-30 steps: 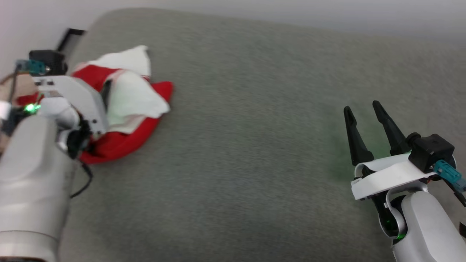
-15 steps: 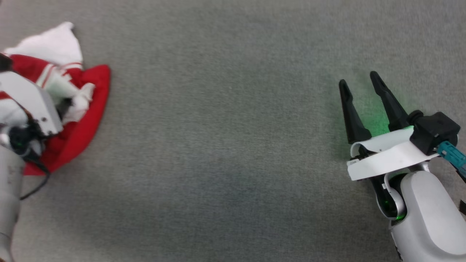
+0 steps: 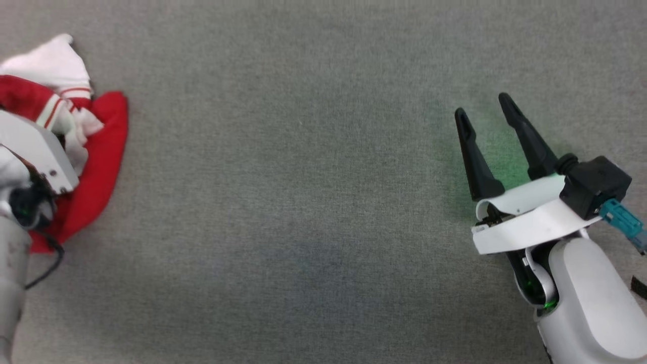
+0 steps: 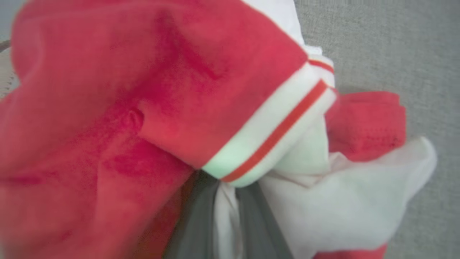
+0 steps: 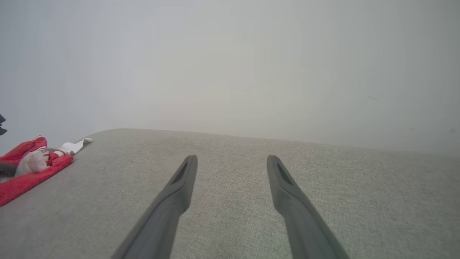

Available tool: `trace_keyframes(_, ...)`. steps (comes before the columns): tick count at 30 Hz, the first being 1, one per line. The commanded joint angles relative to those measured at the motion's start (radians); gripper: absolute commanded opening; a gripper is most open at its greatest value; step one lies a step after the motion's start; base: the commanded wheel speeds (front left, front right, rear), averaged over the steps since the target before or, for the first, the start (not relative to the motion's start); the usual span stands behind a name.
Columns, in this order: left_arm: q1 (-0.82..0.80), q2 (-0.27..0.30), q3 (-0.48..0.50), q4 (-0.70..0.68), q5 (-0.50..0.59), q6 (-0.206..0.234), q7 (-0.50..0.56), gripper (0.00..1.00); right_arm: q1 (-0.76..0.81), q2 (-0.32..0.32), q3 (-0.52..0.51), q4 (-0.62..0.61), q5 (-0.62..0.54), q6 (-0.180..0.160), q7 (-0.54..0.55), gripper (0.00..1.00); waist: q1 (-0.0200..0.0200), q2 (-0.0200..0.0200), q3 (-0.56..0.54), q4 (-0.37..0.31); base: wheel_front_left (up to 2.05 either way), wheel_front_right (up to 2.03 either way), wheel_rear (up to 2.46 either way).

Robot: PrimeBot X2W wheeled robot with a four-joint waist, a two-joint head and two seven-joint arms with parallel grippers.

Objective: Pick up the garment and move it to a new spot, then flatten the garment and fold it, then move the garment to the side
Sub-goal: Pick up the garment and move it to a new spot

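Note:
The garment [image 3: 103, 151] is a crumpled red and white heap at the far left of the grey surface. In the left wrist view the garment [image 4: 107, 108] sits right in front of the camera, a red-and-white striped trim across it. My left gripper [image 4: 226, 196] is shut on a fold of white cloth pinched between its two dark fingers [image 4: 196, 223]. In the head view its pale wrist housing [image 3: 35, 151] covers the fingers. My right gripper [image 3: 484, 107] hovers open and holds nothing over bare fabric at the right. The right wrist view shows the right gripper [image 5: 232, 158] and the garment [image 5: 25, 176] far left.
The grey fabric surface [image 3: 303, 202] spreads wide between the two arms. Its far edge [image 5: 251, 138] meets a pale wall [image 5: 230, 64]. A black cable [image 3: 45, 263] loops beside my left forearm.
The head camera has swung, so the whole picture shifted. My left fingers have closed onto the white cloth, and the heap is bunched tighter around them. The right gripper stays open.

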Motion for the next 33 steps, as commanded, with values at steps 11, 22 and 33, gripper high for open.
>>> trace_keyframes(11, 0.04, 0.007, -0.16, -0.275, -0.073, -0.004, -0.192, 0.0, 0.098, 0.034, -0.049, 0.019, 0.03, -0.001, -0.001, 1.0, 0.0, 0.0, -0.194, 0.023, 0.0, 0.0, 0.0)
trace_keyframes(22, 0.06, 0.032, -0.378, -0.749, -0.233, -0.004, -0.049, 0.0, 0.162, 0.075, -0.153, -0.042, 0.056, -0.001, -0.001, 1.0, 0.0, 0.0, -0.206, -0.09, 0.0, 0.0, 0.0)
trace_keyframes(33, -0.058, -0.082, -0.565, -0.861, -0.256, -0.004, 0.053, 0.0, 0.164, 0.108, -0.255, -0.101, 0.094, -0.001, -0.001, 1.0, 0.0, 0.0, -0.112, -0.309, 0.0, 0.0, 0.0)
